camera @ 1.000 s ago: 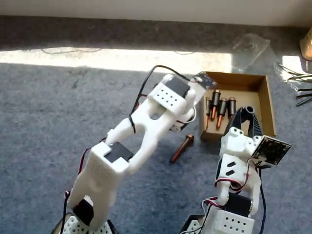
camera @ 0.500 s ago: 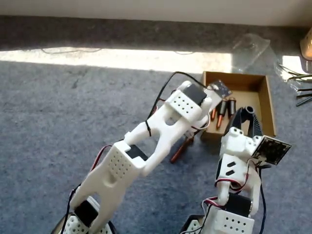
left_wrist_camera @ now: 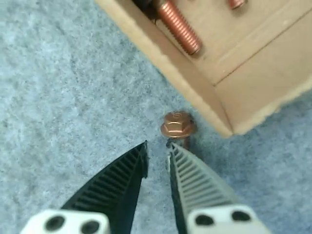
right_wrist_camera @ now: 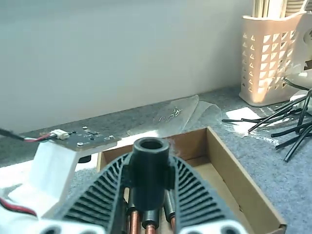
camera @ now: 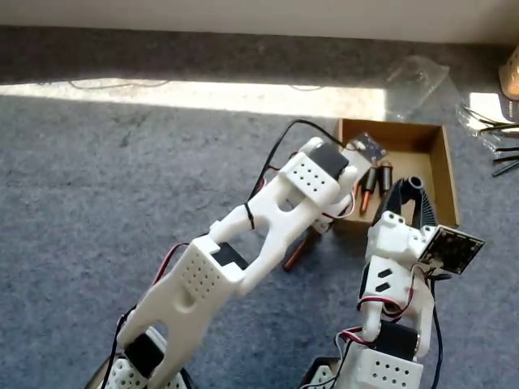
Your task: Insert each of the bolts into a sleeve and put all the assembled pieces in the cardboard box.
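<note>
— Where's the loose bolt (left_wrist_camera: 178, 126)?
— On the carpet just outside the cardboard box (left_wrist_camera: 195, 85), at its corner. My left gripper (left_wrist_camera: 157, 150) sits at the bolt's head, jaws slightly parted, holding nothing.
— And the right gripper (right_wrist_camera: 149, 163)?
— Clamped on an upright black sleeve (right_wrist_camera: 150, 178), above the box's near edge, I think. Assembled pieces (camera: 370, 185) lie inside the box.

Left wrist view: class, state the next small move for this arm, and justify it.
Probably nudge sideways until the loose bolt lies between the left arm's jaws, then lower and close. The jaws stand slightly open above the carpet, but the bolt's head sits just beyond one tip, off the gap's line, beside the cardboard box corner.
</note>
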Robot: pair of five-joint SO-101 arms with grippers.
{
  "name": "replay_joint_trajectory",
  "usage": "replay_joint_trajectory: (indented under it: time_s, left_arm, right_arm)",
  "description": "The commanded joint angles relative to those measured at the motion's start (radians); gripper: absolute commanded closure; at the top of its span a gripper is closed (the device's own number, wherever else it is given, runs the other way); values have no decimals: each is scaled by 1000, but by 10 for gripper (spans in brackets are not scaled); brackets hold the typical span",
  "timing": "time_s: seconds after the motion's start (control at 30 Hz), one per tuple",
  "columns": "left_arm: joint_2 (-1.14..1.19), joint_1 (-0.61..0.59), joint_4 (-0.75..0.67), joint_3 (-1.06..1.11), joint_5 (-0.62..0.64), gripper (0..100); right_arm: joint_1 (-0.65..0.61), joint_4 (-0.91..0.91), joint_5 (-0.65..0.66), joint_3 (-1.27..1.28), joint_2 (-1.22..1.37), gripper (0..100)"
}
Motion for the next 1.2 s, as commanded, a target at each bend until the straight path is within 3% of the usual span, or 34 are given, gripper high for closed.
replay_joint_trajectory:
  time_s: [0.0,0.2,0.53,1.17]
  left_arm:
    - [-10,21,0,-36,8,919]
    - [-8,24,0,-36,11,919]
    - [54,25,-2,-42,138,874]
    - [96,25,-81,-42,135,874]
  right_arm:
    - [10,-28,-6,96,-7,995]
    - [10,-28,-6,96,-7,995]
    - [12,-28,-6,96,-7,995]
    - [12,-28,-6,96,-7,995]
